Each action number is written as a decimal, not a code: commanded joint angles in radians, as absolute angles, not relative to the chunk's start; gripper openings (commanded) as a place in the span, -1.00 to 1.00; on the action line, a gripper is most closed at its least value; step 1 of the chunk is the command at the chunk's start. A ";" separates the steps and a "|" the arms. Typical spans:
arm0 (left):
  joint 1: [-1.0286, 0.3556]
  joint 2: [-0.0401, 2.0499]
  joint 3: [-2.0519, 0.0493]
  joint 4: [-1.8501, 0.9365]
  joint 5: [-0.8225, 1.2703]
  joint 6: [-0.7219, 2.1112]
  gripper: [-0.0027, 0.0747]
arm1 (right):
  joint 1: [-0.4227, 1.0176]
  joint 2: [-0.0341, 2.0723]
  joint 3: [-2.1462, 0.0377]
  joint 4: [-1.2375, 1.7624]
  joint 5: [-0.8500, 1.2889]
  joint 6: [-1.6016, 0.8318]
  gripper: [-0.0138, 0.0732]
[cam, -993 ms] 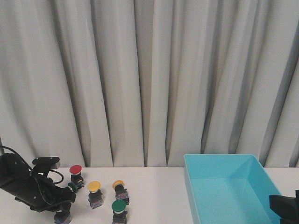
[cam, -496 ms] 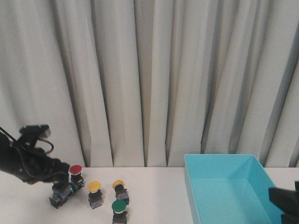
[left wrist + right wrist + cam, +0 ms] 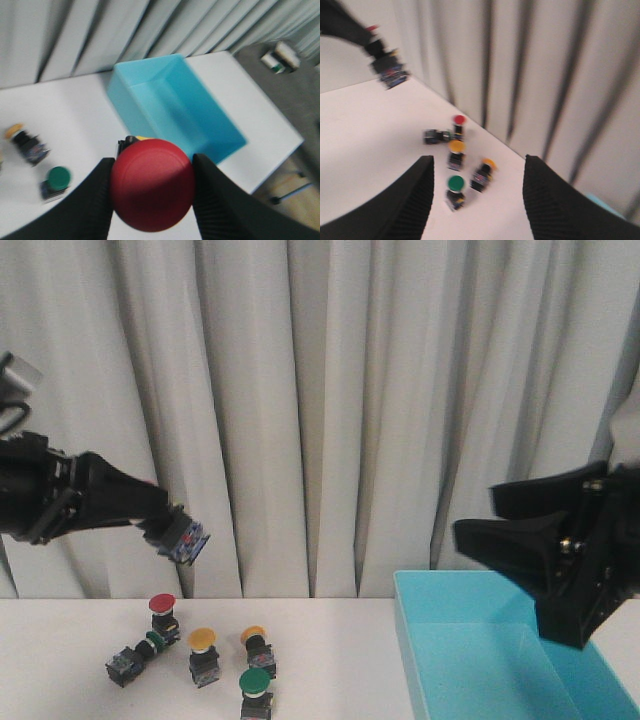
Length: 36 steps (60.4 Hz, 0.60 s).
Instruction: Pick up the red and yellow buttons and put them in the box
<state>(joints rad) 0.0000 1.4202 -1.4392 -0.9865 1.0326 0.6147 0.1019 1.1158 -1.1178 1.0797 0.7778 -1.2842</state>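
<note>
— Right, what have I got on the far left?

— My left gripper (image 3: pixel 152 200) is raised well above the white table (image 3: pixel 330 660), in front of the pale pleated curtain (image 3: pixel 330 410). Its two black fingers (image 3: pixel 95 200) are clamped on a push-button switch with a round red mushroom cap and a dark blocky body (image 3: pixel 152 191); from the front I only see the dark body (image 3: pixel 184 539) at the arm's tip.

— And below it?

— A cluster on the table. A dark-bodied button lying on its side with a green cap (image 3: pixel 131 660), touching or just beside the upright red-capped button (image 3: pixel 162 614). Next, an upright yellow-capped button (image 3: pixel 203 653), then a tilted yellow-capped one (image 3: pixel 256 646), and nearest me a green-capped button (image 3: pixel 256 692). Nothing stands over them.

— Then the tray?

— The large turquoise-blue rectangular plastic box (image 3: pixel 420 640) sits on the right, well apart from the cluster. I see nothing inside it, though my right arm hides its far right corner.

— Your right side?

— The right gripper (image 3: pixel 477 197) is lifted above the box, its black fingers (image 3: pixel 410 200) partly open with nothing between them. Its wrist view is blurred, but the button cluster shows through the gap.
</note>
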 commanded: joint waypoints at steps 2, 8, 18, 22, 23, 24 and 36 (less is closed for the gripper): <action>-0.010 1.348 -1.475 -1.142 1.053 0.627 -0.94 | 0.101 1.138 -1.177 1.253 0.903 -1.471 0.24; -0.037 1.332 -1.475 -1.209 1.081 0.636 -0.94 | 0.104 1.160 -1.180 1.300 0.936 -1.541 0.24; -0.098 1.330 -1.475 -1.269 1.083 0.653 -0.94 | 0.187 1.185 -1.180 1.337 0.897 -1.642 0.24; -0.118 1.330 -1.475 -1.267 1.080 0.652 -0.94 | 0.235 1.192 -1.180 1.335 0.848 -1.656 0.24; -0.122 1.330 -1.475 -1.267 1.080 0.652 -0.94 | 0.248 1.192 -1.180 1.334 0.830 -1.662 0.24; -0.125 1.330 -1.475 -1.267 1.080 0.652 -0.94 | 0.256 1.195 -1.180 1.334 0.817 -1.666 0.24; -0.154 1.330 -1.475 -1.267 1.068 0.651 -0.94 | 0.447 1.256 -1.235 1.271 0.584 -1.696 0.24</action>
<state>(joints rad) -0.1491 1.3632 -1.4401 -1.1836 1.1022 0.6511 0.4222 1.2641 -1.1969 1.2586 0.6677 -1.6872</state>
